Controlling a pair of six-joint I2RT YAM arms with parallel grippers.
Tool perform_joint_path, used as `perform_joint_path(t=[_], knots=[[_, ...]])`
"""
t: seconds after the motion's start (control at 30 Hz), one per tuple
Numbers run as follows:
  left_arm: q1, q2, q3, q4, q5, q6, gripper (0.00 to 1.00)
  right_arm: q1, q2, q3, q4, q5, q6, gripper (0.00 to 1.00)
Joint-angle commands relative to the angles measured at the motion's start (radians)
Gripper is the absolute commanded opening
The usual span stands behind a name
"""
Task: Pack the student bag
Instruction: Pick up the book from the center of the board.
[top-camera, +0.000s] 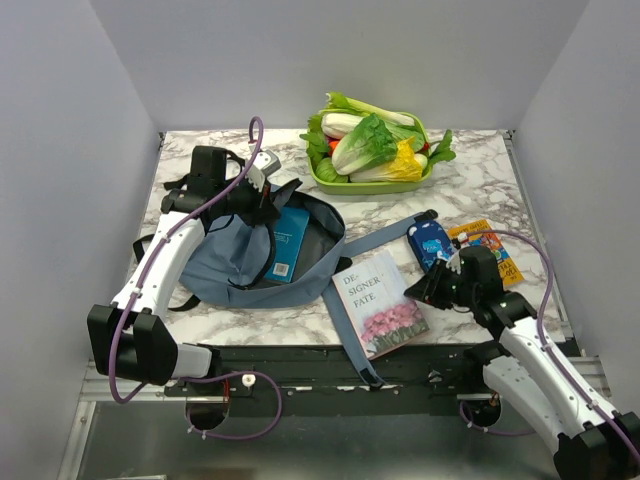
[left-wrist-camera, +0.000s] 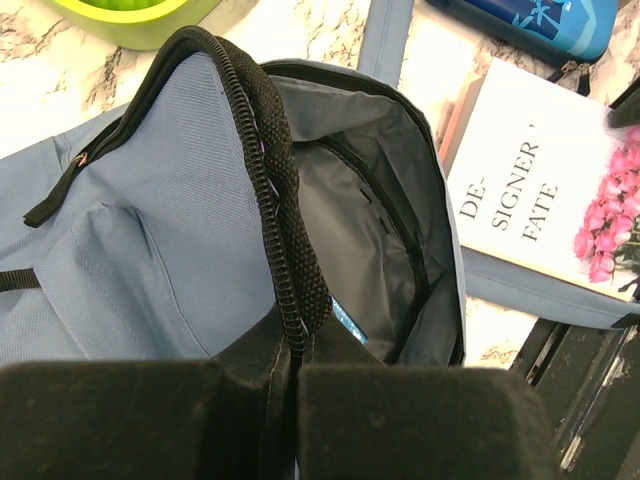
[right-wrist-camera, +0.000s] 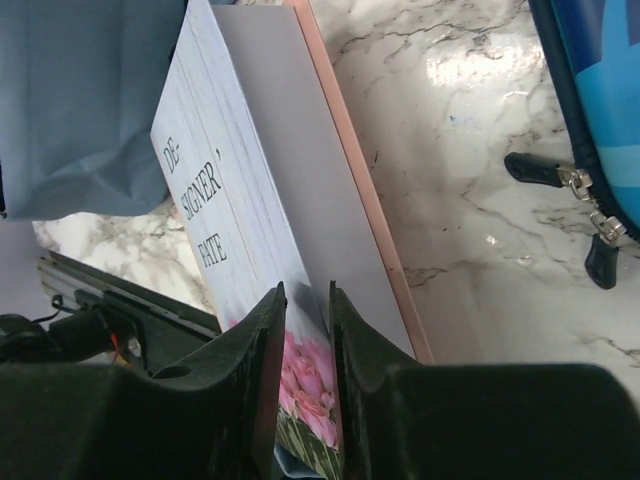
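While your left tool (top-camera: 262, 195) is pinched together on the black zipper rim (left-wrist-camera: 285, 230) of the student bag (top-camera: 235, 262), lifting its mouth open, the bag itself lies at the left-centre of the worktop (top-camera: 480, 190) with a teal book (top-camera: 290, 240) showing inside. Your right tool (top-camera: 432, 288) is clamped on the right edge of the white book (top-camera: 385, 305) (the one with pink flowers on its cover), which lies partly on a blue strap (left-wrist-camera: 540, 295) just beside the bag. A blue pencil case (top-camera: 430, 243) lies just behind that tool, and a green tray (top-camera: 370, 186) of vegetables sits at the back.
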Motion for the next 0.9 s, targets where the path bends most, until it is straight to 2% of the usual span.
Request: perform_joint_path(t=[0.0,0.27,0.53,0.87], knots=[[-0.006,-0.014,0.003,0.029,0.039,-0.019,0.00,0.002,-0.019,-0.022,-0.036,-0.087,0.016,0.26],[-0.007,-0.011,-0.005,0.035,0.042,-0.022,0.01,0.003,-0.044,0.007,-0.061,-0.081,-0.026,0.01],[-0.007,-0.002,-0.003,0.043,0.048,-0.025,0.02,0.002,-0.061,0.148,-0.108,-0.075,-0.041,0.01],[-0.007,-0.017,-0.002,0.040,0.049,-0.012,0.02,0.000,0.088,0.449,-0.133,-0.150,0.032,0.01]])
